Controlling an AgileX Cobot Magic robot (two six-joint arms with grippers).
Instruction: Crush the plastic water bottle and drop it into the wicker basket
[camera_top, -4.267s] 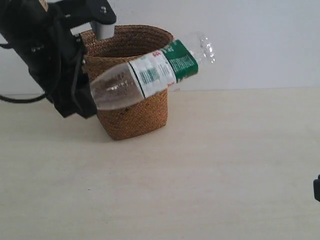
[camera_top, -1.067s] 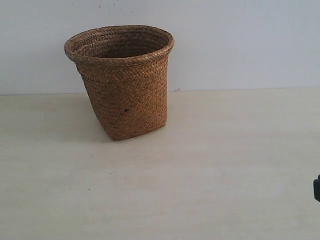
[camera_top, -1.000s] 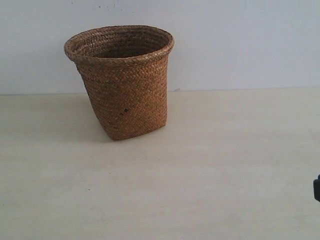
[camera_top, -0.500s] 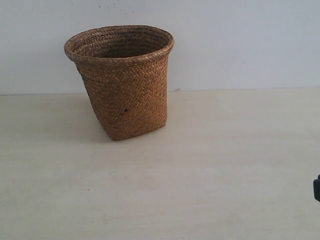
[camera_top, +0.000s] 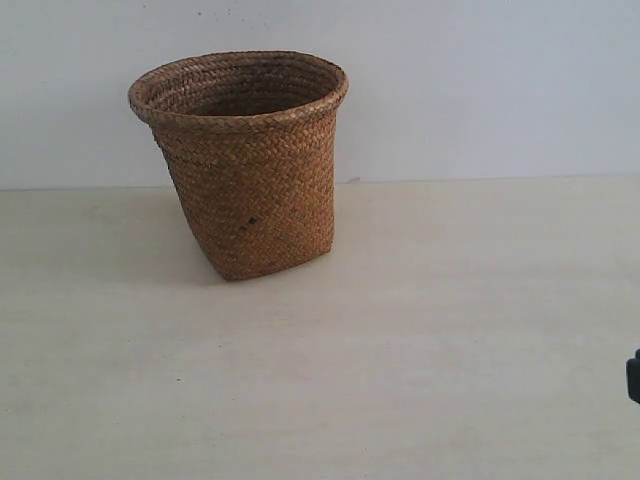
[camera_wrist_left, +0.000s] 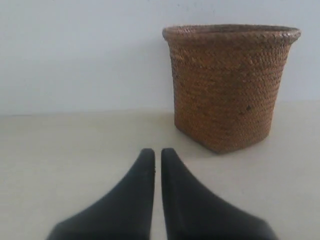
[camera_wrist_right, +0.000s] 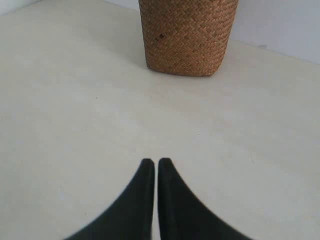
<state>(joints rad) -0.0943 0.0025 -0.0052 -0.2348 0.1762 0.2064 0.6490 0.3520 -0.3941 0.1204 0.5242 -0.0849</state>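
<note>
The wicker basket (camera_wrist_left: 225, 90) is standing on the table (camera_wrist_left: 75, 145) ahead of the left gripper (camera_wrist_left: 156, 151), well apart from its tips. It is likewise sitting ahead of the right gripper (camera_wrist_right: 151, 161), with table lying between. The wall (camera_wrist_left: 80, 50) seems to be rising just behind it.

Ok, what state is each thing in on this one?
wicker basket: upright on the table, inside hidden.
left pincer: shut, empty, apart from the basket.
right pincer: shut, empty, apart from the basket.
plastic water bottle: not visible in any view.
</note>
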